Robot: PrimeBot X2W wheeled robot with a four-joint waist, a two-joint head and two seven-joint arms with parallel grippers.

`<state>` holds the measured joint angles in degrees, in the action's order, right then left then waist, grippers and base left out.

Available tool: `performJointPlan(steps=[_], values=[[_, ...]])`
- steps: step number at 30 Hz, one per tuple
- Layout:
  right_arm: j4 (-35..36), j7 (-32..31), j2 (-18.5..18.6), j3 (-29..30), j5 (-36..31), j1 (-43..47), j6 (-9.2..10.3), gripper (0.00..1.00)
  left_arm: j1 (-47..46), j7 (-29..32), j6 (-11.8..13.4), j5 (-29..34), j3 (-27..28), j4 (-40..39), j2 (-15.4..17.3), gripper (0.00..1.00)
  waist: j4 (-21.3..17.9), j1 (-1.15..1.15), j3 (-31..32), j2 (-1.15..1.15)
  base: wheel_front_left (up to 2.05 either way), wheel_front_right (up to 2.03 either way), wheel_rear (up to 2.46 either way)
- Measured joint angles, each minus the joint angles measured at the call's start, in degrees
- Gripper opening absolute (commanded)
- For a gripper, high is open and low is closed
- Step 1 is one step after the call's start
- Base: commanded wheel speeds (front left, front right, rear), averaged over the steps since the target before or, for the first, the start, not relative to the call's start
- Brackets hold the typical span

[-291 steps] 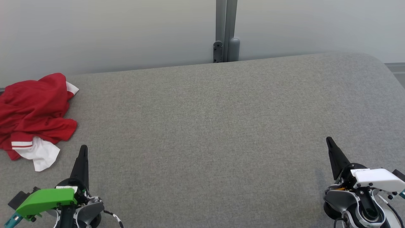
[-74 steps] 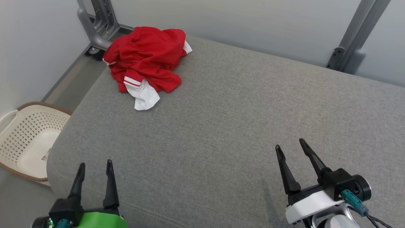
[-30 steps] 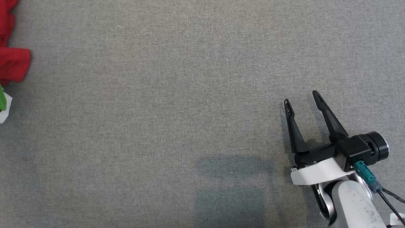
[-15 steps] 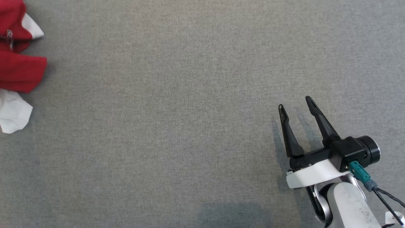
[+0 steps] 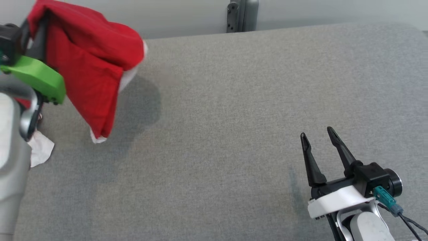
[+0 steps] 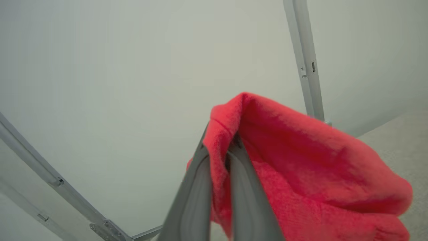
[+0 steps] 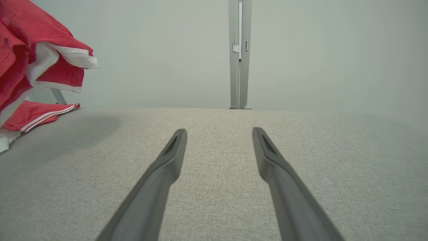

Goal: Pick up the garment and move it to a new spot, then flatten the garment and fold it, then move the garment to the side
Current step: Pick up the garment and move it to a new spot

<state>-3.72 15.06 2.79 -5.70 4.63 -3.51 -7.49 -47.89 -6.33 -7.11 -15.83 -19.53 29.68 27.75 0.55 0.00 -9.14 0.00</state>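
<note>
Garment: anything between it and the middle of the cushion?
Nothing visible. The left gripper holds the red garment lifted at the left end, jaws shut on it. No object lies on the grey cushion towards the middle; the open right gripper sits near right, off that path.

Garment count: one garment (image 5: 90, 63), red with white trim.
Grippers: two, the left gripper (image 6: 220, 147) and the right gripper (image 5: 317, 132).
Dark fingers (image 7: 284, 187): four, two on each gripper.
Wrist covers: two, one green cover (image 5: 36, 75) on the left and one white cover (image 5: 337, 199) on the right.
Grey padded surface (image 5: 217, 117): one.
Upright metal post (image 5: 242, 15): one, at the far edge.
Teal plug (image 5: 384, 197): one, on the right wrist.
</note>
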Motion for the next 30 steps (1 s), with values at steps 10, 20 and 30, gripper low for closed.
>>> performJointPlan(steps=[10, 20, 30], values=[[-0.3, 0.0, 0.0, 0.8, 1.6, 2.6, 0.0, 1.0, 11.5, 10.9, 3.3, -2.7, -6.2, -13.5, -7.4, 0.0, -5.6, 0.0, 5.7, 0.0, 0.0, 0.0, 0.0], [0.2, 0.0, 0.1, -1.3, 4.4, 1.1, 0.0, 1.0, 14.5, 8.1, 7.6, -5.6, -8.6, -7.0, -19.0, 0.0, -12.8, 0.0, 3.9, 0.0, 0.0, 0.0, 0.0], [0.2, 0.0, 0.1, -3.7, 6.3, -1.3, 0.0, 1.0, 9.7, -1.9, 8.5, -5.1, -11.7, 10.1, -24.1, 0.48, -18.4, 0.0, -1.9, 0.0, 0.0, 0.0, 0.0]])
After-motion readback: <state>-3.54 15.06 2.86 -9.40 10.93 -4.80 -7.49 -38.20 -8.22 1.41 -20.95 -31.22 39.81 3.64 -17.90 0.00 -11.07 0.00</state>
